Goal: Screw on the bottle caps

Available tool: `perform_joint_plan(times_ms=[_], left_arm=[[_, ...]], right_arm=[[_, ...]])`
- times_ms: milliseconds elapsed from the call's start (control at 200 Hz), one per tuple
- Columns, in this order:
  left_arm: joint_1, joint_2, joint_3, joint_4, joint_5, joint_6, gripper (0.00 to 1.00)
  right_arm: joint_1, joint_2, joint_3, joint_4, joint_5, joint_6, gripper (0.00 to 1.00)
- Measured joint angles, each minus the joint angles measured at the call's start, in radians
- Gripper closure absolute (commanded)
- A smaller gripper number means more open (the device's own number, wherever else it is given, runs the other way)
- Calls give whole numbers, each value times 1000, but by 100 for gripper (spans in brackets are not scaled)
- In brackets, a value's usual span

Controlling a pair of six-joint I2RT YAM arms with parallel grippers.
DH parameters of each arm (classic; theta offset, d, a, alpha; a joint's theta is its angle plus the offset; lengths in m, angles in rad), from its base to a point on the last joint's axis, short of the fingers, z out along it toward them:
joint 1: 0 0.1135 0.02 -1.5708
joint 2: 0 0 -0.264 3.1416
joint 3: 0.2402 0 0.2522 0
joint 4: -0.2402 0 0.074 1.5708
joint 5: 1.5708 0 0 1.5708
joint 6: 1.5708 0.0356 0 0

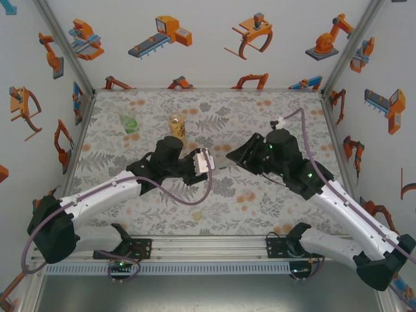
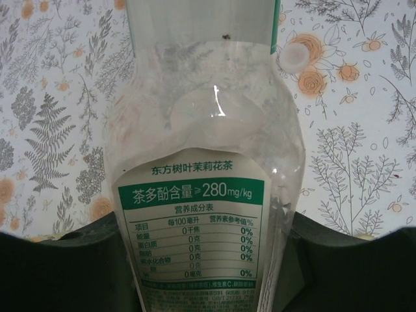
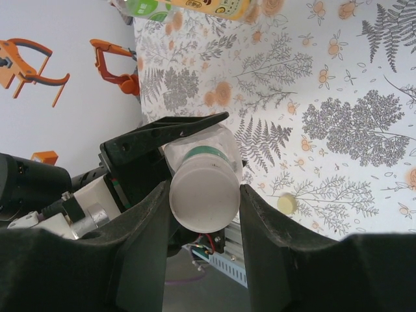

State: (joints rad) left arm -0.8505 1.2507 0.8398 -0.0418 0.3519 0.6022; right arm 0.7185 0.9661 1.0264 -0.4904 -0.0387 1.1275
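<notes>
White cap [image 3: 203, 195] sits on the neck of the colourless bottle [image 2: 208, 162]. The right gripper [image 1: 235, 155] pinches the cap from both sides. The left gripper [image 2: 208, 260] clamps the bottle's labelled body, above the table [image 1: 260, 201]. Pale yellow cap [image 3: 285, 204] lies on the table near that bottle. Amber bottle [image 1: 177, 125] and green bottle [image 1: 129, 123] stand farther back from it.
</notes>
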Motion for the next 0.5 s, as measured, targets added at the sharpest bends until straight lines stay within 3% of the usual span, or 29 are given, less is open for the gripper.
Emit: perform_joint_plan(times_ms=[75,170,501], left_arm=[[0,-1,2,2,0,3,100],[0,-6,9,9,0,4,100],[1,-61,20,-19,57,4,100]], right_arm=[[0,3,12,-3,-2,-31,54],[1,5,40,-19,-18,-108,44],[6,-51,82,26,-138,-581,36]])
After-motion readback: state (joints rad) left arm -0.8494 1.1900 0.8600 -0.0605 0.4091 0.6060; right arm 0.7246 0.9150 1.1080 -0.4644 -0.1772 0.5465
